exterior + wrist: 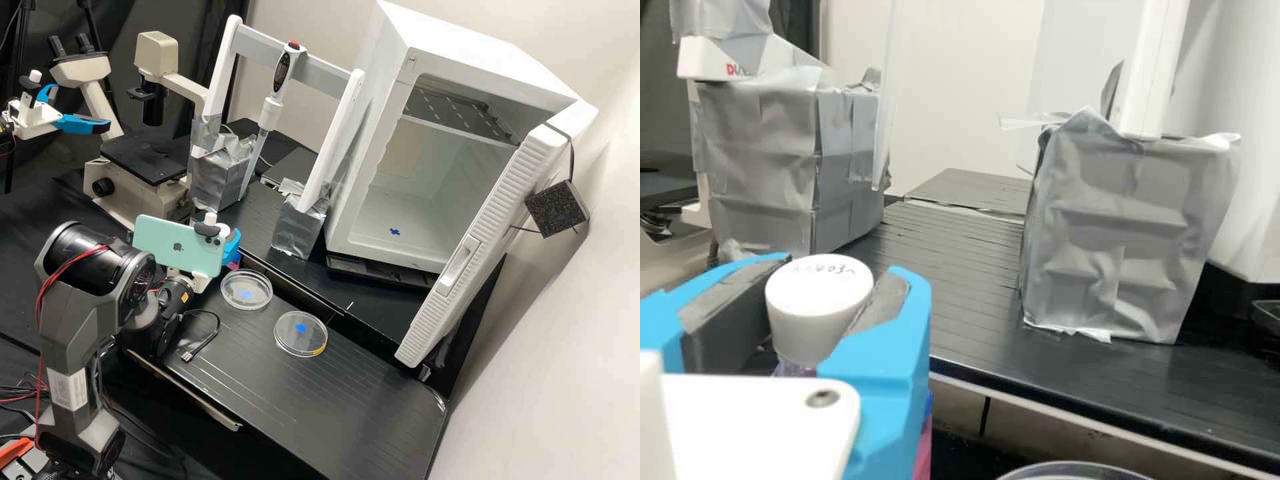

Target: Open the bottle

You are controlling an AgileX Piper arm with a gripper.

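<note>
The gripper (840, 270) is clasping the white bottle cap (816, 305).

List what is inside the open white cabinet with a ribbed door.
A dark metal shelf high up and a small blue patch on the floor; the door hides part of the inside.
</note>
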